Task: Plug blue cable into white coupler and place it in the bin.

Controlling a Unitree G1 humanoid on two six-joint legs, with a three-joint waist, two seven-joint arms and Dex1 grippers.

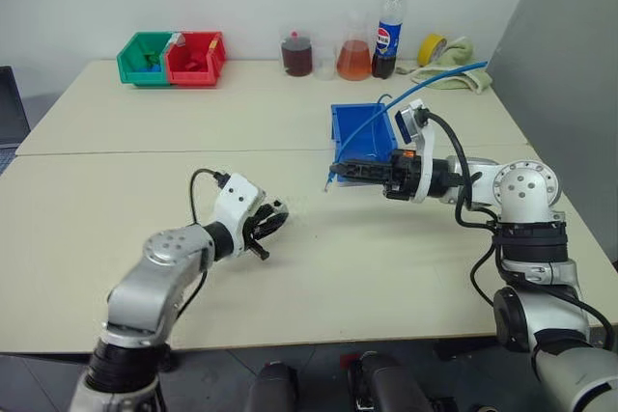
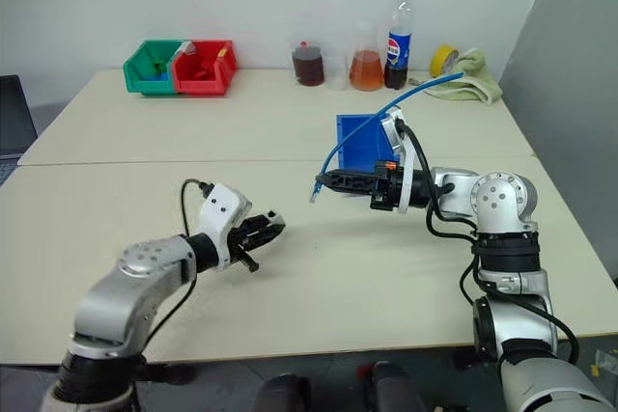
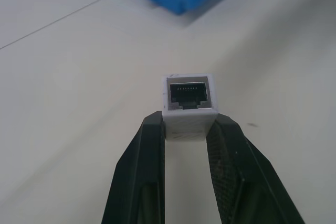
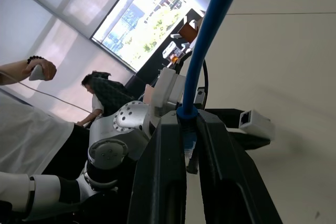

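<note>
My left gripper (image 1: pixel 271 224) hangs just above the table's near left part, shut on the white coupler (image 3: pixel 189 100). The coupler's dark socket face looks back up toward the left wrist. My right gripper (image 1: pixel 338 172) reaches in level from the right, shut on the blue cable (image 1: pixel 425 83) close to its plug (image 1: pixel 326 186). From the fingers (image 4: pixel 165 145) the cable arcs up and back to the right. A hand's width of air separates plug and coupler (image 4: pixel 255 123). The blue bin (image 1: pixel 359 123) stands right behind the right gripper.
A green bin (image 1: pixel 145 57) and a red bin (image 1: pixel 196 57) sit at the far left corner. Two flasks of liquid, a cola bottle (image 1: pixel 389 31), a yellow tape roll (image 1: pixel 432 48) and a cloth (image 1: pixel 462 72) line the back. A grey panel (image 1: pixel 570 74) borders the right. A person (image 4: pixel 31 129) stands nearby.
</note>
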